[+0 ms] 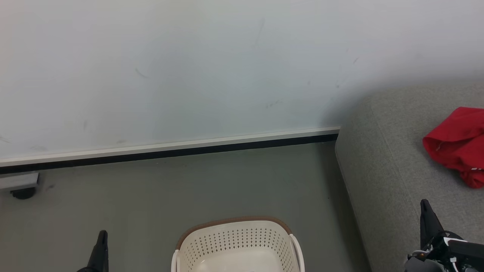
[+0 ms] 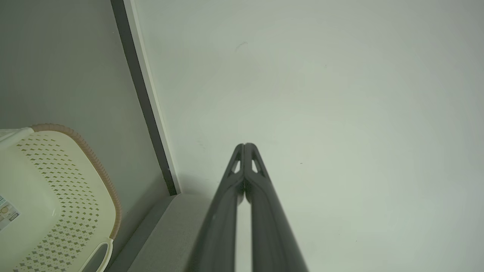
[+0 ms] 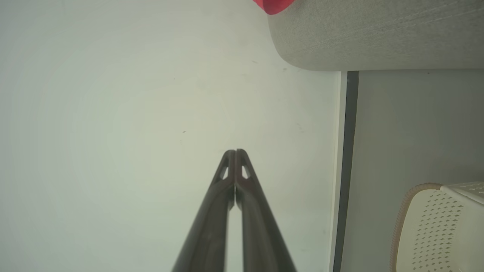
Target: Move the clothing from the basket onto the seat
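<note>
Left claw at 7 and right claw at 4 both clenched, empty; red garment on sofa cushion at 3; we'd tilt down and check the laundry basket at 6.

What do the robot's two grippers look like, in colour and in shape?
Both look alike. The left gripper and the right gripper each have two long, smooth, dark grey fingers tapering to a narrow tip, with a small triangular opening near each tip. In the head view, the right gripper's base is black with white parts and a grey rounded piece. I see no markings.
</note>
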You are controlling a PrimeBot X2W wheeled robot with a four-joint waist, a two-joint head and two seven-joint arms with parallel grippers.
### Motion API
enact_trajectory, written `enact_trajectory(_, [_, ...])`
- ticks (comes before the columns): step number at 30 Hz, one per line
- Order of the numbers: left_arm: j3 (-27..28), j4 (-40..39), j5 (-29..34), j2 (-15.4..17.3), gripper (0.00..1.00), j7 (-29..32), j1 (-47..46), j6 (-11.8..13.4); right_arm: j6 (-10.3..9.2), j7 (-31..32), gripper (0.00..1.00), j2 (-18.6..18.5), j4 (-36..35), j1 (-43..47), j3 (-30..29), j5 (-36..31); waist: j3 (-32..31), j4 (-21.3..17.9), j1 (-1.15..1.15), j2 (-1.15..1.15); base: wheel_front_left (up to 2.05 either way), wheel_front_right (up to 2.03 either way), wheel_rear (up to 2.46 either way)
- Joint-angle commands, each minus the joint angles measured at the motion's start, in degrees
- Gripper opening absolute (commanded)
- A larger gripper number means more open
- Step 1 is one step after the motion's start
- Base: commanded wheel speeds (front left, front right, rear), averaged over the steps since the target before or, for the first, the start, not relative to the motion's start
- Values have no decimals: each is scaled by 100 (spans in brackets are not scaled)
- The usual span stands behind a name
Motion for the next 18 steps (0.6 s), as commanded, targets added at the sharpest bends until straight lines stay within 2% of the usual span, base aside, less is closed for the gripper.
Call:
enact_trajectory(1, [27,18,-13,-3,0,18,-58,-35,2,-23,0,-43,-6,2,20,24,0,0,0,0,0,0,0])
enact_trajectory(18, [27,17,-13,-3,0,18,-58,-35,2,-40,0,-69,-19,-1,52,53,0,0,0,0,0,0,0])
